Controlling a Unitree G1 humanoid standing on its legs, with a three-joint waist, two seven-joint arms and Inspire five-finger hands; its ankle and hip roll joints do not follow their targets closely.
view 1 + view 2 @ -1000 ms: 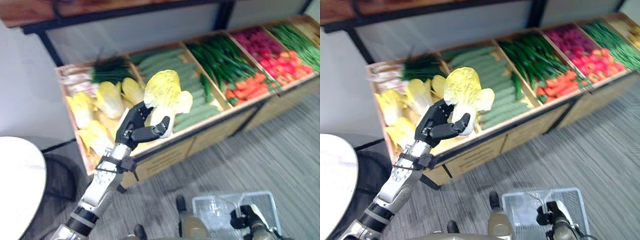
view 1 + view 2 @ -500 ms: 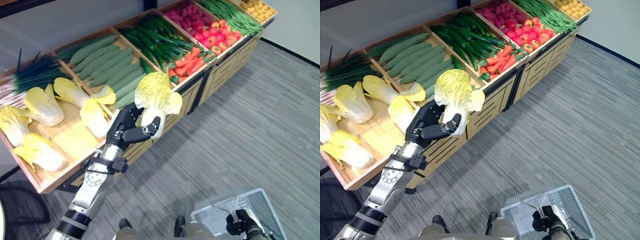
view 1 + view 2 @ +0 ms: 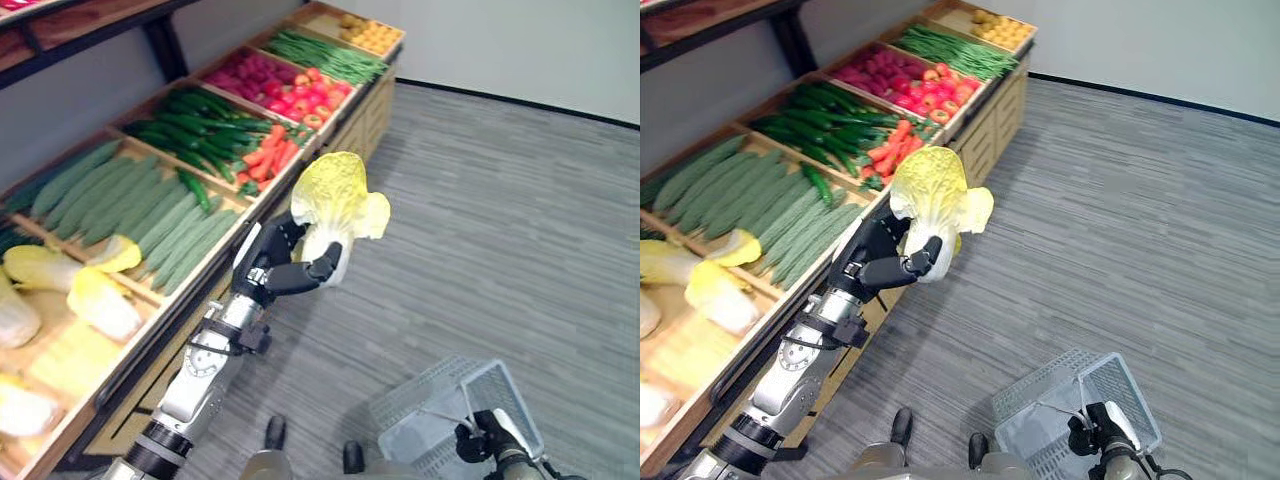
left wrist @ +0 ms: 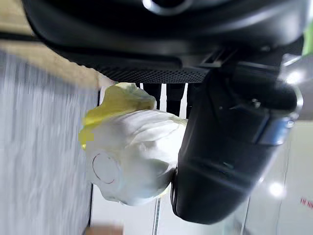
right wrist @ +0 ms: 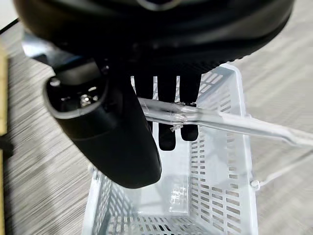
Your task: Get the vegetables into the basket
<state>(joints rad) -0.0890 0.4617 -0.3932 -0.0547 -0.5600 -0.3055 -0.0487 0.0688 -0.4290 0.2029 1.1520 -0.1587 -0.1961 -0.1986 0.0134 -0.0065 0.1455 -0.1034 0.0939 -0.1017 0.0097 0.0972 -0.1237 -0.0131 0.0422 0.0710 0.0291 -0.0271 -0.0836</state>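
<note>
My left hand [image 3: 272, 275] is shut on a yellow-white napa cabbage [image 3: 335, 205], holding it up in the air beside the wooden produce stand [image 3: 120, 365]; in the left wrist view the cabbage's [image 4: 129, 164] pale stem end sits against the hand [image 4: 230, 161]. My right hand [image 3: 1092, 438] is low at the front right, curled round the clear handle [image 5: 215, 120] of a white plastic basket [image 3: 1080, 415]. In the right wrist view the basket [image 5: 215, 191] hangs below that hand [image 5: 117, 142] with nothing in it.
The stand runs along the left with bins of napa cabbages [image 3: 85, 295], cucumbers [image 3: 130, 205], dark green cucumbers [image 3: 205, 120], carrots [image 3: 265, 155], red vegetables [image 3: 270, 85], green beans [image 3: 325, 55] and yellow produce [image 3: 370, 30]. Grey striped floor [image 3: 500, 250] stretches to the right.
The whole view has swung to the right along the stand, so the camera moved. The cabbage stays in my left hand, now over the floor past the stand's edge. The basket remains held.
</note>
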